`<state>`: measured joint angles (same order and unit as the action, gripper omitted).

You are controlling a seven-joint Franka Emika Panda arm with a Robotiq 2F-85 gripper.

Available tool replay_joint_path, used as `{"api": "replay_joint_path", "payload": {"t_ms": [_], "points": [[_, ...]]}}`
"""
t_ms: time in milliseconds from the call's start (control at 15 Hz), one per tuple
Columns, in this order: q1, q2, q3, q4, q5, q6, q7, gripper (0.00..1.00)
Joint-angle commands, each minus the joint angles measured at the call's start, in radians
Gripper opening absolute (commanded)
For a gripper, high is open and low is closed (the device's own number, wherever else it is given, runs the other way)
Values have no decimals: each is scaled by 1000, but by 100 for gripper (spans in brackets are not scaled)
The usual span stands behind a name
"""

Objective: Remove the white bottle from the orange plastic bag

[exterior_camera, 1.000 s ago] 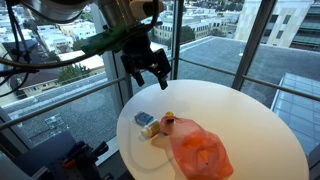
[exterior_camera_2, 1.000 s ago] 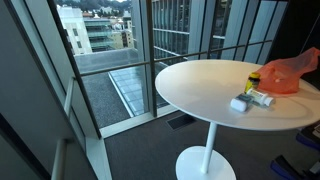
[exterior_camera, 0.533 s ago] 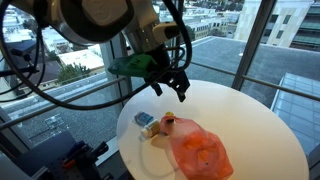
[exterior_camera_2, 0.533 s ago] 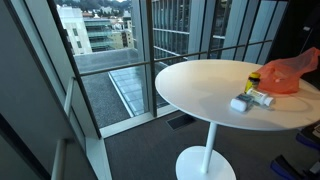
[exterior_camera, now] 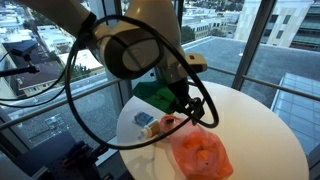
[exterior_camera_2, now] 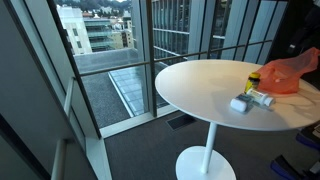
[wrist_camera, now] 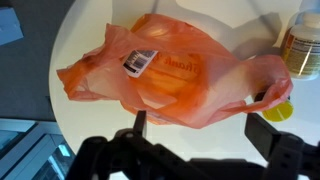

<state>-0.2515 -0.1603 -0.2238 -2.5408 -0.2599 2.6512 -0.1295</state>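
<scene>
The orange plastic bag [wrist_camera: 175,75] lies crumpled on the round white table [wrist_camera: 80,120], with a barcode label [wrist_camera: 140,62] on top. It also shows in both exterior views [exterior_camera: 203,152] [exterior_camera_2: 291,71]. Its contents are hidden; it bulges in the middle. A pale bottle [wrist_camera: 303,45] lies outside the bag next to its edge, also seen in an exterior view [exterior_camera_2: 263,98]. A yellow cap [wrist_camera: 278,108] sits by the bag. My gripper [wrist_camera: 205,130] is open and empty, hovering well above the bag's near edge [exterior_camera: 190,108].
A small white box [exterior_camera_2: 240,103] [exterior_camera: 147,120] lies near the table's edge beside the bottle. The table stands on one pedestal next to floor-to-ceiling windows and a railing. The arm's cables hang over the table's side.
The arm has swung from beside the table's far edge to over the table and lowered toward the orange bag. The bag and small items have not moved.
</scene>
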Motion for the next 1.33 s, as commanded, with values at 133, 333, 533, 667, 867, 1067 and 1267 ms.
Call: {"api": "replay_joint_path", "payload": {"t_ms": [133, 333, 533, 667, 867, 1067, 1267], "points": [[17, 146, -27, 100, 187, 10, -101, 100], [9, 201, -20, 137, 287, 5, -160, 100], [-5, 248, -12, 174, 361, -13, -197, 100], [-13, 272, -12, 197, 369, -22, -183, 100], [-27, 305, -14, 227, 359, -43, -162, 100], [-25, 291, -9, 199, 341, -18, -150, 100], [-25, 292, -9, 215, 342, -31, -150, 100]]}}
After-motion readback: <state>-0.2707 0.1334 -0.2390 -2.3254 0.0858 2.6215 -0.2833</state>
